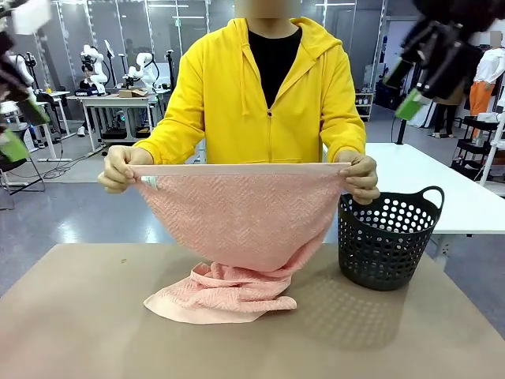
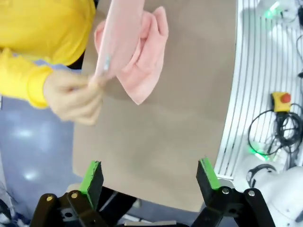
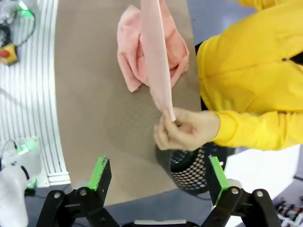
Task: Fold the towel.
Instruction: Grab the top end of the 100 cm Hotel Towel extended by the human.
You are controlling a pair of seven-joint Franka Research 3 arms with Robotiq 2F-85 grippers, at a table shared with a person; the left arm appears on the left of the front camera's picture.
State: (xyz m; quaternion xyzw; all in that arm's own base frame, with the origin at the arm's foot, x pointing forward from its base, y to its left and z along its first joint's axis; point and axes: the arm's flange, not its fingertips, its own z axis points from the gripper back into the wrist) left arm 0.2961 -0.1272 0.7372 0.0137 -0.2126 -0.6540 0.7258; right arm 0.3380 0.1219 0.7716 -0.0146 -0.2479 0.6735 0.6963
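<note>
The towel (image 1: 241, 229) hangs in the air above the far half of the table (image 1: 79, 316), stretched by its plain hem band between the person's two hands, while its lower end lies in a crumpled heap on the tabletop at 6 o'clock of the hem. The hand by the label (image 1: 118, 168) pinches the hem corner at 9 o'clock, just beside the small white label (image 1: 149, 182); the hand by the basket (image 1: 361, 175) pinches the corner at 3 o'clock. The dark basket (image 1: 388, 237) stands upright on the table at 3 o'clock of the heap, near it but apart from it.

The left gripper (image 1: 20, 126) hovers high at 10 o'clock of the front view, and the right gripper (image 1: 404, 88) high at 2 o'clock, both well apart from the cloth.

In the left wrist view the left gripper (image 2: 149, 165) has its jaws wide apart with only bare table between them; the towel (image 2: 142, 56) and the hand by the label (image 2: 71, 97) sit off at 11 o'clock.

In the right wrist view the right gripper (image 3: 158, 161) likewise stands with jaws wide apart and nothing held; the hand by the basket (image 3: 187, 128) grips the hem at 12 o'clock just above the basket (image 3: 189, 172), with the towel (image 3: 156, 56) beyond
</note>
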